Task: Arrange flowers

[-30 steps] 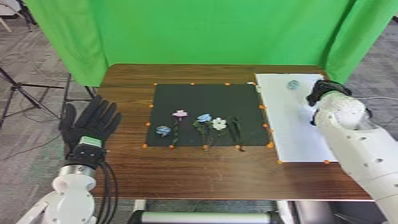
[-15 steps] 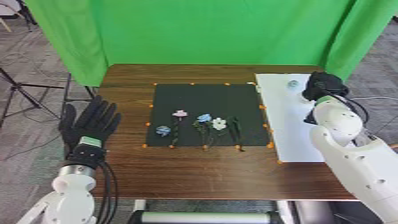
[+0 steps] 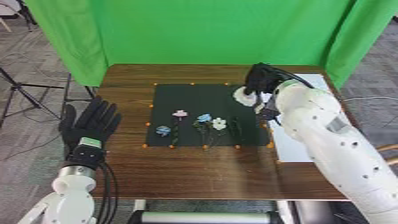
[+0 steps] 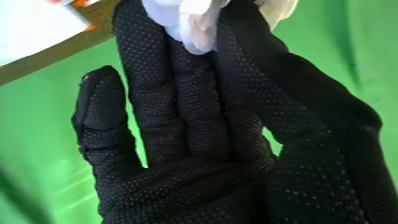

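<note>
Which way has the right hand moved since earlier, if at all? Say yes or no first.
Yes. The right hand has moved left, from the right edge of the white sheet to its left edge, near the black mat.

For passing, you have the room above the far left part of the black mat [image 3: 188,96]. On its near half, the small flowers [image 3: 180,114] are obstacles; at far right, the right hand [image 3: 259,80] with its white flower [image 3: 244,96] blocks you.
</note>
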You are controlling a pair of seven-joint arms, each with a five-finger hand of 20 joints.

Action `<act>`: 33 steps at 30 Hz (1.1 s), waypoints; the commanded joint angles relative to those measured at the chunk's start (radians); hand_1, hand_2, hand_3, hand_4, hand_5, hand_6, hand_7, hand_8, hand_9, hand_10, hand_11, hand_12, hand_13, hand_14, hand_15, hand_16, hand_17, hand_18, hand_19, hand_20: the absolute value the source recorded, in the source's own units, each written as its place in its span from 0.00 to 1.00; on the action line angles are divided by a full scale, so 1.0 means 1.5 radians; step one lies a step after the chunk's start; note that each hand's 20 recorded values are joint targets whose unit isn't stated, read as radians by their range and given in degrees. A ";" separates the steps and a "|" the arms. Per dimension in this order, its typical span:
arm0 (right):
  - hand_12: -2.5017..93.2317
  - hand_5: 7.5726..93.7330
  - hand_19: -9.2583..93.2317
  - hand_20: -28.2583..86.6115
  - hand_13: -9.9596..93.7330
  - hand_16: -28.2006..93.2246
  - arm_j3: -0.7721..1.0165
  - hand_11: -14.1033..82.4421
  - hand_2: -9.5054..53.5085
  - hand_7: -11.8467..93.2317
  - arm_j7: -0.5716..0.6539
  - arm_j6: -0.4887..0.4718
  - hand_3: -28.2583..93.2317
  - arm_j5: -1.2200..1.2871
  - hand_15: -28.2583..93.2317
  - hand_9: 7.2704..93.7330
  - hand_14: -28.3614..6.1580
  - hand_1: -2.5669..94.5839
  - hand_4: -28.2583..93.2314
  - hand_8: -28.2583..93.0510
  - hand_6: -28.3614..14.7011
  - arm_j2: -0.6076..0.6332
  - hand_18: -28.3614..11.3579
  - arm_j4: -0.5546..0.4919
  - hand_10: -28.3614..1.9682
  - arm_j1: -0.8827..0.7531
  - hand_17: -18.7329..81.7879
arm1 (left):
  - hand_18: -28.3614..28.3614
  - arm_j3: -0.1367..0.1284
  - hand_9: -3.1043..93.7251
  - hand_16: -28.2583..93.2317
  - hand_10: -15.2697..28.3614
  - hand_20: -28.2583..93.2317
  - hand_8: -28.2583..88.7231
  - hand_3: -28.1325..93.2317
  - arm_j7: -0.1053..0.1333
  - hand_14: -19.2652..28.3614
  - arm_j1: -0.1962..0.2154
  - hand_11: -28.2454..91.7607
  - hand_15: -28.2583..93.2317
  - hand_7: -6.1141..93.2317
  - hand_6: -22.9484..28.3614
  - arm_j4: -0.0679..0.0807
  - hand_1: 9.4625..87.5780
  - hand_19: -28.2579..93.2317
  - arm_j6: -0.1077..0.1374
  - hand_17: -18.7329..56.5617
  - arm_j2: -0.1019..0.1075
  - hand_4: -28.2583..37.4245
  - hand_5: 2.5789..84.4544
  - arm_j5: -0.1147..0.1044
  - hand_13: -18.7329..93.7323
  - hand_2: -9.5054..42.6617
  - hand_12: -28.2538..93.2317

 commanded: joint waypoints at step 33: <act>0.28 0.79 0.89 0.56 0.68 0.51 -0.069 0.26 0.05 0.39 -0.027 -0.045 0.86 -0.149 0.57 0.78 0.58 0.59 0.00 0.28 0.62 -0.065 0.18 0.088 0.56 0.002 0.49 | 0.74 0.000 0.40 0.16 0.67 0.32 0.16 0.82 -0.017 0.71 -0.007 0.45 0.59 0.24 0.60 0.000 0.20 0.53 0.002 0.19 -0.007 0.00 0.49 0.012 0.39 0.50 0.32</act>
